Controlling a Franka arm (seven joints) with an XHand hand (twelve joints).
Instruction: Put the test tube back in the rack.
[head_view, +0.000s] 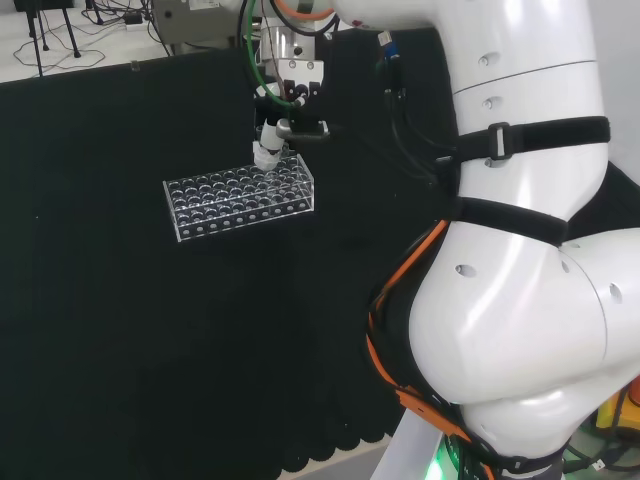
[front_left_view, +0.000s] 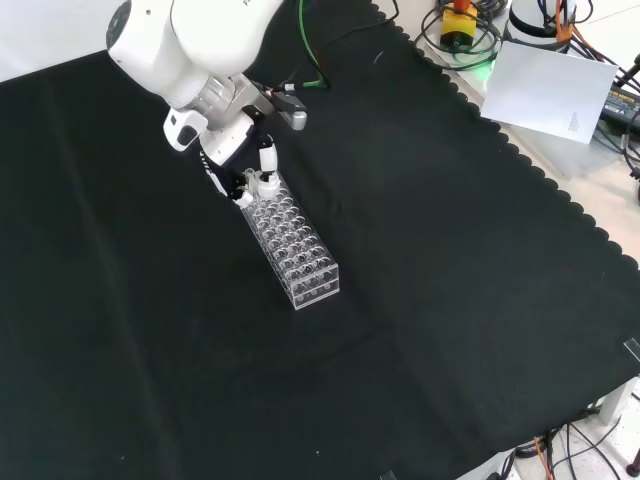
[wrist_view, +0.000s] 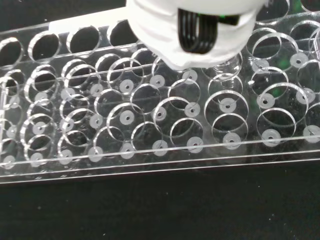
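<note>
Too small in the head view to tell whether the hand (head_view: 268, 152) over the clear rack (head_view: 240, 200) grips a test tube. Same doubt in the front view, white arm link (front_left_view: 190, 45) covering the wrist. Rack cut off in the wrist view at both sides; blurred white finger (wrist_view: 195, 30) covering its far holes.

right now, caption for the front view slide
Hand over the far end of the clear rack on black cloth.
</note>
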